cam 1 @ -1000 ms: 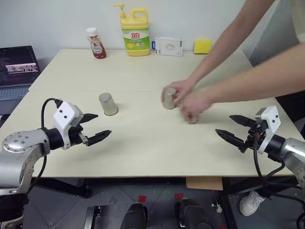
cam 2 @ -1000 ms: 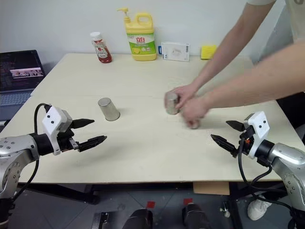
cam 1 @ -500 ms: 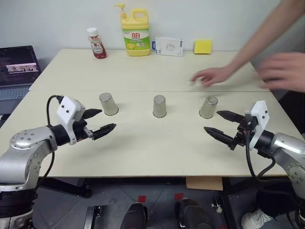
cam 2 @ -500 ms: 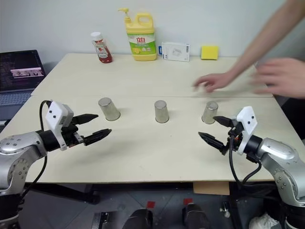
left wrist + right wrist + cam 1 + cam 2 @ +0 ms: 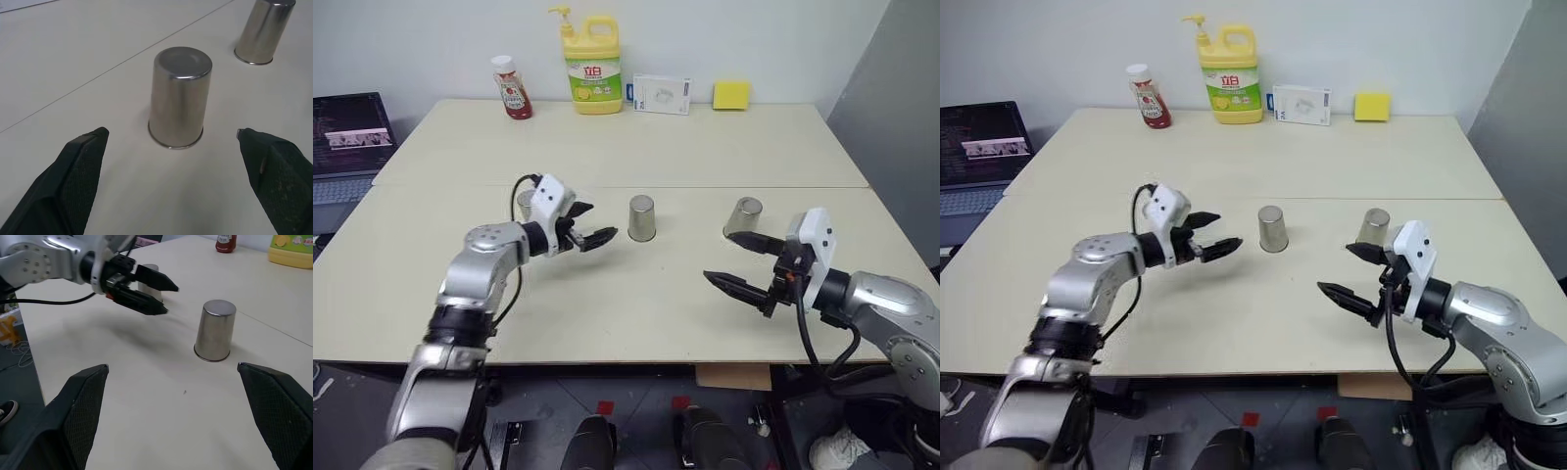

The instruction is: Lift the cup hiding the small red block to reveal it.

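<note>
Three identical steel cups stand upside down in a row across the table. The left cup [image 5: 523, 202] is partly hidden behind my left hand. The middle cup [image 5: 642, 217] stands just beyond my left gripper [image 5: 603, 220], which is open and points at it. In the left wrist view this cup [image 5: 180, 98] sits ahead of the spread fingers [image 5: 80, 169], untouched. The right cup [image 5: 741, 217] stands just behind my right gripper [image 5: 722, 257], which is open, empty and pointing left. The small red block is hidden, and I cannot tell under which cup.
Along the table's back edge stand a red ketchup bottle [image 5: 512, 90], a yellow detergent bottle [image 5: 592, 69], a white box [image 5: 661, 94] and a yellow sponge [image 5: 731, 94]. A laptop [image 5: 347, 137] sits at the far left. A seam [image 5: 607, 186] crosses the table behind the cups.
The person's hands let go of the cups and left the view. My left gripper swung forward and right to the middle cup. My right gripper drifted left.
</note>
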